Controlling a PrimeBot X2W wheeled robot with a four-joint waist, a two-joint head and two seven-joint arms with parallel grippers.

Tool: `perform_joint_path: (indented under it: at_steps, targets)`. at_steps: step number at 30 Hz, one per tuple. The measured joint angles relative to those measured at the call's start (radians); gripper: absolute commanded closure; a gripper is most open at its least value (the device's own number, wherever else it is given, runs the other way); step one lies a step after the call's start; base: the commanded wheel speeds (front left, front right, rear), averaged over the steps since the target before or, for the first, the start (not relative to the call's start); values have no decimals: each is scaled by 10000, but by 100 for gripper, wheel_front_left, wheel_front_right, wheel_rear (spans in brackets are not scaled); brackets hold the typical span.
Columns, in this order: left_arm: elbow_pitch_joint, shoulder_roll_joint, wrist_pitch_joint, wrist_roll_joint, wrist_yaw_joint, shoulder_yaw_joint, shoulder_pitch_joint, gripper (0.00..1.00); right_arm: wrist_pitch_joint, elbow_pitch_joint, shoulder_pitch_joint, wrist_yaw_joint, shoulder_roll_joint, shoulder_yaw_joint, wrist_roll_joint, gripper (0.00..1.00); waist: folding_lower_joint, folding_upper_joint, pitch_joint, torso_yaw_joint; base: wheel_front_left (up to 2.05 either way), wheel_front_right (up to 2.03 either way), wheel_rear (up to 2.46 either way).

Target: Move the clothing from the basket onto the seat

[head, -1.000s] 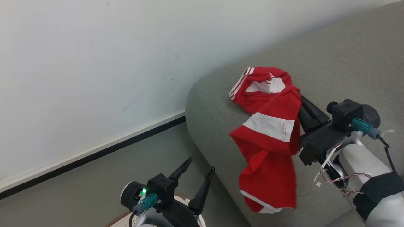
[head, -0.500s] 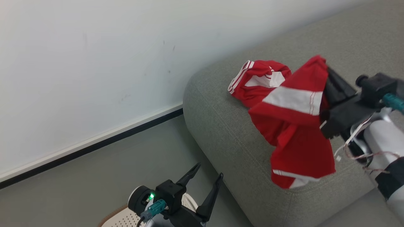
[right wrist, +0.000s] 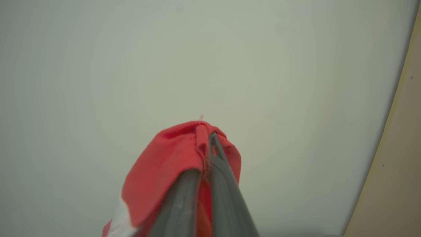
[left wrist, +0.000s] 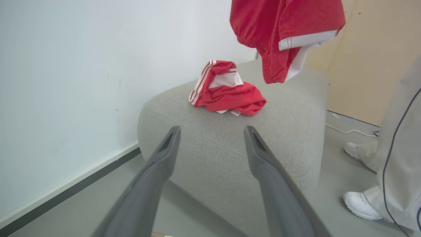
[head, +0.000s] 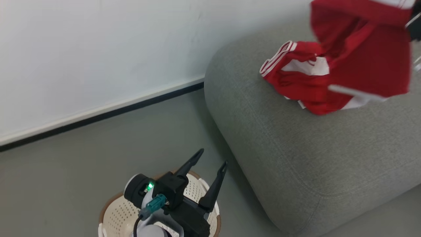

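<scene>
One piece of the red and white clothing (head: 296,82) lies crumpled on the grey seat (head: 296,158) near its far rounded corner. A second red garment (head: 361,49) hangs in the air above the seat, beside the crumpled piece. My right gripper (right wrist: 208,144) is shut on a fold of this garment (right wrist: 164,171), pointing at the pale wall. My left gripper (head: 213,157) stands open and empty over the cream basket (head: 108,204) on the floor. In the left wrist view the open left gripper (left wrist: 212,130) points at the seat (left wrist: 230,154), the crumpled piece (left wrist: 227,95) and the hanging garment (left wrist: 283,29).
A white wall with a dark skirting strip (head: 98,115) runs behind the grey floor. A person in pale trousers (left wrist: 394,158) and white shoes (left wrist: 360,205) stands to the right of the seat. A white cable (left wrist: 345,131) lies on the floor by a beige panel.
My right gripper has carried the hanging garment up and farther over the seat, past the crumpled piece. The head camera has shifted, so more of the basket shows. The left gripper stays open.
</scene>
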Motion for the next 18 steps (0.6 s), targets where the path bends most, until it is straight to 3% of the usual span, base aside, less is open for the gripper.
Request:
perform_joint_path:
  at_steps: [9, 18]
  targets:
    - [-523, 318, 278, 132, 82, 224, -453, 0, 447, 811, -2038, -270, -761, -662, -109, 100, 1, 0, 1126, 540, 0, 0, 0]
    - [-1193, 516, 725, 451, 84, 211, -1210, 0, 591, 1298, -2233, -529, -1174, -1223, 136, 100, 2, 0, 2337, 899, 0, 0, 0]
